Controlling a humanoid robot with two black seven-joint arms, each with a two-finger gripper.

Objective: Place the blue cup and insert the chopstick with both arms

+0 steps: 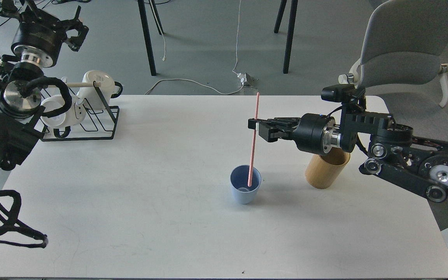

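Note:
The blue cup (pixel 245 189) stands upright on the white table (pixel 161 210), right of the middle. The pink chopstick (pixel 254 137) stands nearly upright with its lower end inside the cup's mouth. My right gripper (pixel 253 125) reaches in from the right and is shut on the chopstick about a third of the way down its length. My left gripper (pixel 75 32) is raised at the far left, above the mug rack, well away from the cup. It looks open and holds nothing.
A tan bamboo cylinder (pixel 326 168) stands on the table just under my right wrist, right of the cup. A black wire rack (pixel 88 122) with white mugs (pixel 96 88) and a pale wooden rod sits at the back left. A grey chair (pixel 406 54) stands behind the table's right end.

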